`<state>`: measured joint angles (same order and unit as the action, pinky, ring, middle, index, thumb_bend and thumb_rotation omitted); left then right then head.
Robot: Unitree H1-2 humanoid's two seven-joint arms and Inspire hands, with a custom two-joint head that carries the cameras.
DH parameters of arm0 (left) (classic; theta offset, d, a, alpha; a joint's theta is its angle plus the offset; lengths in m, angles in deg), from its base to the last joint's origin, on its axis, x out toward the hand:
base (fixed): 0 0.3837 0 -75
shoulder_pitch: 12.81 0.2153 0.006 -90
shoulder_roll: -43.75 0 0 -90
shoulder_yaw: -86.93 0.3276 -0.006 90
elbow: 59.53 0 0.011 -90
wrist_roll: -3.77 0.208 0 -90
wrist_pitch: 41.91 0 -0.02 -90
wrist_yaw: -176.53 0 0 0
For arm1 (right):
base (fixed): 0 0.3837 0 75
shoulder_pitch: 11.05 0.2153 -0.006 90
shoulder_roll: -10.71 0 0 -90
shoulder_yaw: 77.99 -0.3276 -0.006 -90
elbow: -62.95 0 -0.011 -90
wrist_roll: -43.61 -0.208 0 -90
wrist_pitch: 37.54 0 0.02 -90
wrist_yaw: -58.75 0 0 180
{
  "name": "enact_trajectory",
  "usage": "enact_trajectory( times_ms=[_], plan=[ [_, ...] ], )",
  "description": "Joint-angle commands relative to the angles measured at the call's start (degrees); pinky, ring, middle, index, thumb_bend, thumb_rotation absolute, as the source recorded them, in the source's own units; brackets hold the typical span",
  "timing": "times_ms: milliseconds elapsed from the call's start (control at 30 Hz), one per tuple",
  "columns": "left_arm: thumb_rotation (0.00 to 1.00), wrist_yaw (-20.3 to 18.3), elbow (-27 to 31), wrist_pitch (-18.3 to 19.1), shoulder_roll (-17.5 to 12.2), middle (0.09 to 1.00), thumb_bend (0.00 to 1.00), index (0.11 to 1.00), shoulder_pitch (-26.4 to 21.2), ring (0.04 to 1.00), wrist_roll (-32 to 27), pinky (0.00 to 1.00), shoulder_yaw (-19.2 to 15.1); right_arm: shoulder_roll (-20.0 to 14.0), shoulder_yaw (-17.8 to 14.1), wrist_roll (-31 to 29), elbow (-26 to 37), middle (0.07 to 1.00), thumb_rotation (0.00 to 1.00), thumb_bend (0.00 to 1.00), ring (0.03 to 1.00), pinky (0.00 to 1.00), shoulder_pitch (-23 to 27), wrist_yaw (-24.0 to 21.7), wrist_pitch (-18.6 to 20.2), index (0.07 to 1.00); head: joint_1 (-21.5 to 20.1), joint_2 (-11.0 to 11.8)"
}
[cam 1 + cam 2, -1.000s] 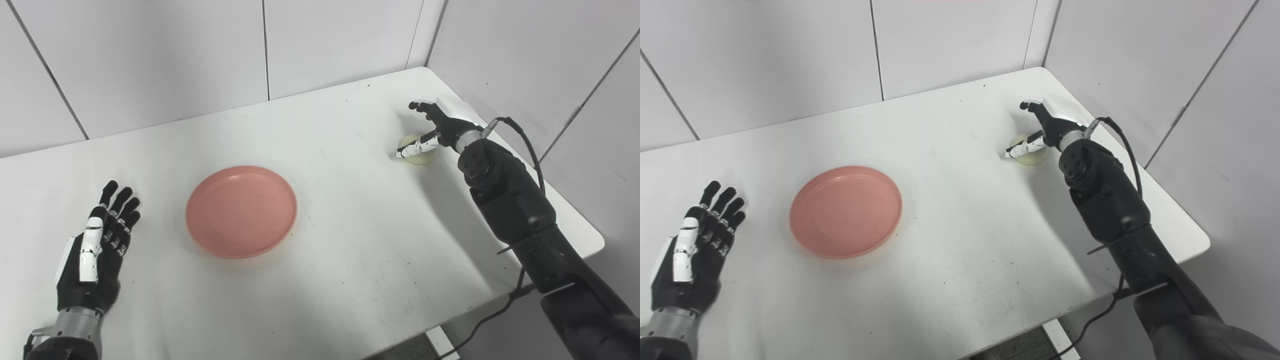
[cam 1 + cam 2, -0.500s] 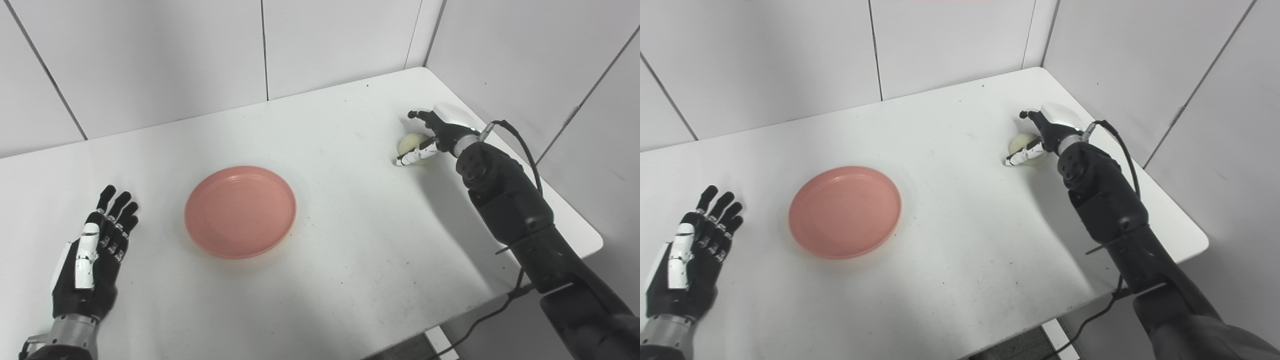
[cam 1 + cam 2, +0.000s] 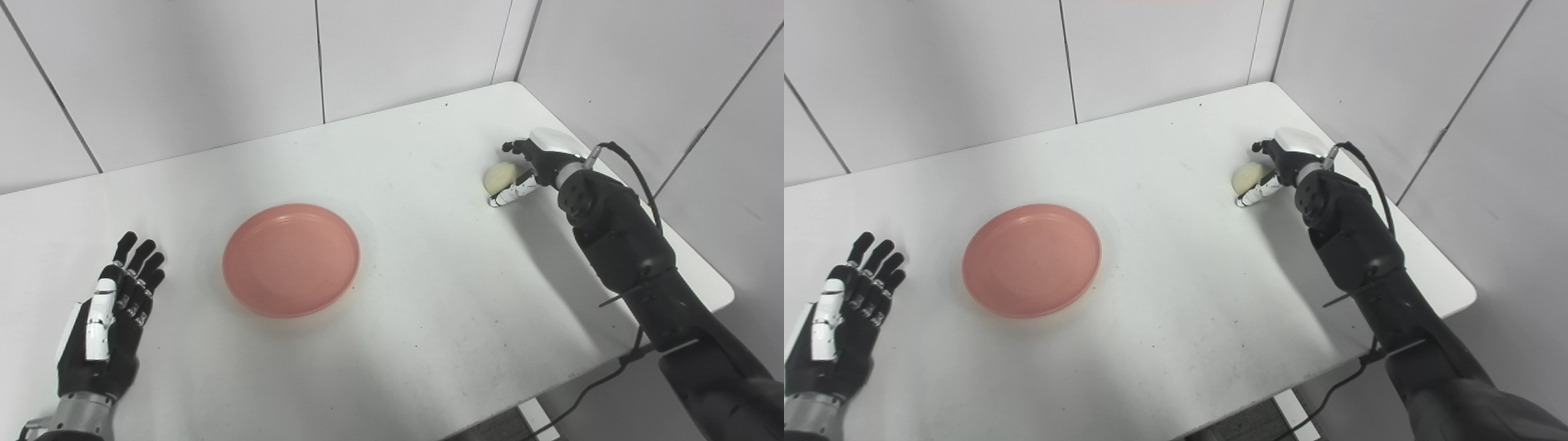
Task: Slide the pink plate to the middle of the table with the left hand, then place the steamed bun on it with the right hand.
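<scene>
The pink plate (image 3: 291, 260) lies flat, left of the table's middle. The pale, round steamed bun (image 3: 498, 176) rests on the table near the right edge. My right hand (image 3: 530, 170) is at the bun's right side, fingers curved over its far side and thumb along its near side. The fingers are apart and the bun still sits on the table. My left hand (image 3: 105, 323) lies open and flat near the front left, well left of the plate and clear of it.
The white table (image 3: 429, 294) stands in a corner, with walls behind it and to the right. Its right edge runs close to the right of the bun. A black cable (image 3: 631, 171) trails from my right forearm.
My right hand has lowered and settled around the bun, which now shows more on its left side. My left hand has drawn back toward the front left. The camera has shifted slightly.
</scene>
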<state>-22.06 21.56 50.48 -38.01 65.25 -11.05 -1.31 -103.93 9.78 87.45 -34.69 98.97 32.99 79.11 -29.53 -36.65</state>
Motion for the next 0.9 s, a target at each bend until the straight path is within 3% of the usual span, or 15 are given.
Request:
enact_trajectory(
  times_ms=[0,167,233,267,333,433,600,867],
  plan=[
    [1.0,0.5,-1.6,4.2,-0.5,0.967,0.36,0.974,2.6,0.963,0.2,0.99,0.1,-2.0,-0.4,-0.1,0.2,0.854,0.3,0.83,0.815,0.69,2.0,0.4,0.2,0.833,0.0,0.0],
    [1.0,0.3,-1.3,4.5,-0.6,0.968,0.36,0.977,2.7,0.966,0.1,0.99,0.2,-1.7,-0.3,-1.7,0.3,0.816,0.25,0.81,0.759,0.66,1.8,2.8,-0.2,0.808,0.0,-0.2],
    [1.0,0.3,-1.4,4.4,-0.6,0.971,0.36,0.979,2.7,0.968,0.1,0.99,0.2,-1.1,-1.6,-4.1,-1.5,0.751,0.21,0.79,0.693,0.62,1.5,6.9,-3.4,0.771,0.0,-0.2],
    [1.0,0.3,-1.4,4.5,-0.6,0.971,0.36,0.978,2.7,0.967,0.2,0.99,0.2,-0.9,-2.1,-5.3,-2.8,0.674,0.14,0.76,0.626,0.58,1.5,9.4,-5.6,0.702,0.0,-0.2],
    [1.0,0.2,-1.4,4.5,-0.8,0.969,0.36,0.977,2.7,0.967,0.2,0.99,0.3,-0.7,-2.6,-7.5,-5.0,0.581,0.13,0.58,0.543,0.5,1.5,12.9,-9.2,0.546,0.1,-0.3],
    [1.0,0.4,-1.4,4.4,-0.6,0.965,0.36,0.972,2.6,0.962,0.2,0.99,0.3,-0.8,-1.7,-9.1,-7.1,0.512,0.13,0.51,0.46,0.42,2.1,15.2,-11.1,0.491,0.1,-0.3],
    [1.0,0.4,-1.6,4.2,-0.6,0.965,0.36,0.972,2.7,0.961,0.5,0.99,0.4,-1.4,0.4,-10.5,-8.1,0.531,0.13,0.51,0.482,0.45,2.9,16.0,-11.7,0.489,0.3,-0.4],
    [1.0,0.5,-0.8,5.0,-0.2,0.964,0.36,0.969,3.0,0.962,0.2,0.99,0.7,-2.1,1.4,-12.3,-6.5,0.53,0.13,0.51,0.485,0.44,3.1,16.0,-10.6,0.489,0.8,-0.4]
  ],
)
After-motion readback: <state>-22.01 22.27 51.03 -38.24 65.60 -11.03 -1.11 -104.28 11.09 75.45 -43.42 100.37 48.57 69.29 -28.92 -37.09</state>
